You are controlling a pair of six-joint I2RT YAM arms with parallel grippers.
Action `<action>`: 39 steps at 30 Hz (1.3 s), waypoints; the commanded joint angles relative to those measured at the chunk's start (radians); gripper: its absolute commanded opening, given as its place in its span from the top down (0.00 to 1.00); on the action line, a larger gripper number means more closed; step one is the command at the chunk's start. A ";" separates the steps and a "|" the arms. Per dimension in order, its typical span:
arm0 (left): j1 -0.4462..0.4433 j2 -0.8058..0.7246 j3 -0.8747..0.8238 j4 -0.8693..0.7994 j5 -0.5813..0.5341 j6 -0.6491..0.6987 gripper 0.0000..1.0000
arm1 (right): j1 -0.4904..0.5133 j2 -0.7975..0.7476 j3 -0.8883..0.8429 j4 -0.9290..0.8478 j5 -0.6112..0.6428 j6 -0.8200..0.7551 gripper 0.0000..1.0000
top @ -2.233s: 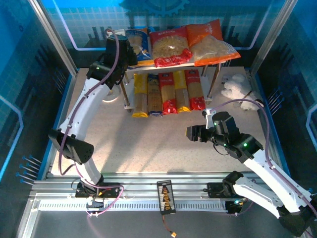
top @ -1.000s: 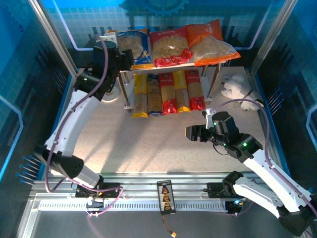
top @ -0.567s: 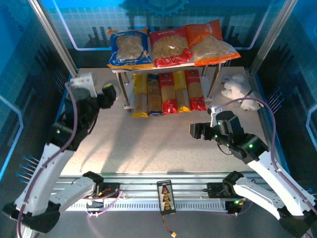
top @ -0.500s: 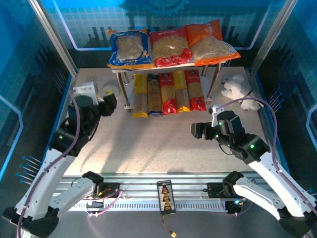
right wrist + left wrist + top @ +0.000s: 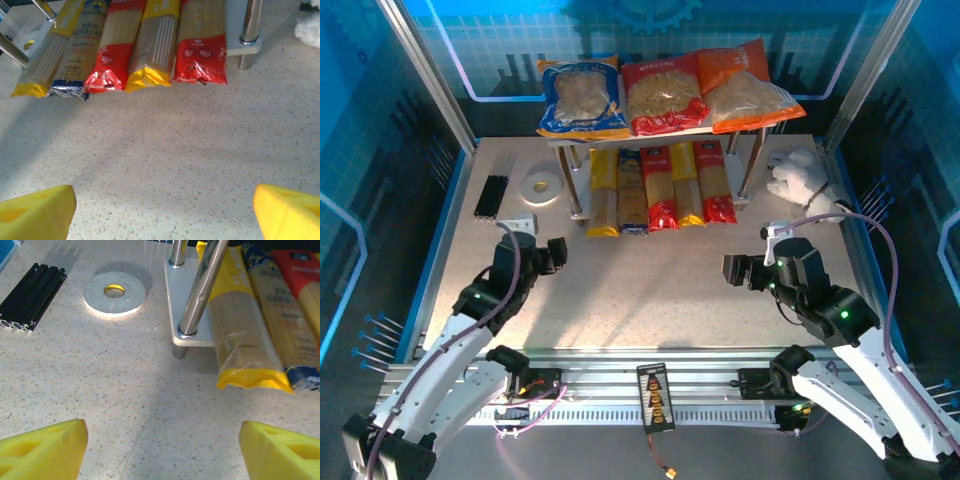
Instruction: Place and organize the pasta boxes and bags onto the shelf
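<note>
shelf [image 5: 582, 141]: straight ahead of both grippers, well apart from them.
top tier: all three bags [image 5: 663, 93] side by side, blue-yellow, red, orange. The orange one hangs over the right end.
lower tier: all five pasta boxes [image 5: 659, 185] in one row, touching. Their near ends stick out past the board's front edge toward the grippers and aren't quite flush.
left gripper [image 5: 160, 447]: spread wide, holding nothing. The leftmost yellow pack [image 5: 245, 340] is ahead and to its right.
right gripper [image 5: 161, 210]: spread wide, empty. The row is ahead, mostly to its left.
Count: eight of eight on the shelf.
My read: placing is done. At most the pack ends need squaring up.
white ring [image 5: 114, 293], ahead-left of the left gripper: not part of the job.
</note>
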 commanded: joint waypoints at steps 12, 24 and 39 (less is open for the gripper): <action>0.087 0.336 -0.234 0.786 -0.255 0.260 0.01 | -0.035 0.015 -0.014 -0.045 0.052 -0.015 0.07; 0.143 0.701 -0.220 1.209 -0.117 0.369 0.01 | -0.059 -0.028 -0.045 -0.065 0.071 -0.019 0.06; 0.172 0.793 -0.374 1.598 -0.051 0.368 0.01 | -0.081 -0.007 -0.163 0.112 0.178 -0.013 0.00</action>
